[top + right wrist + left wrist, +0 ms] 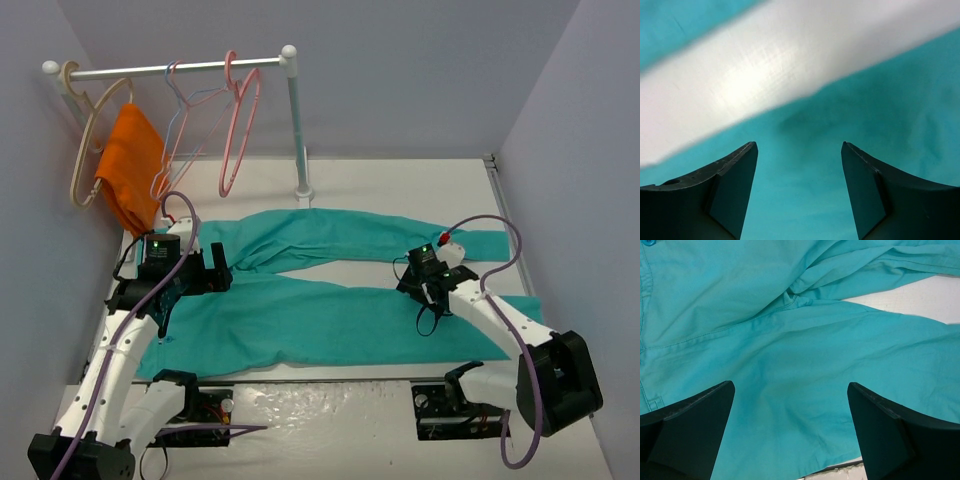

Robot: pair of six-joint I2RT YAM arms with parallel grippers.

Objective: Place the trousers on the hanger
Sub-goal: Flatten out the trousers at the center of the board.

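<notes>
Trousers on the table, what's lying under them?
Only the white table, showing around them and in the gap between the legs. Whatever else the trousers cover cannot be seen.

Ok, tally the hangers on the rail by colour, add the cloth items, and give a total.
Beige hanger: 1
Pale blue hanger: 1
Pale pink hanger: 1
Salmon-pink hanger: 1
Orange cloth: 1
Teal trousers: 1
Total: 6
</notes>
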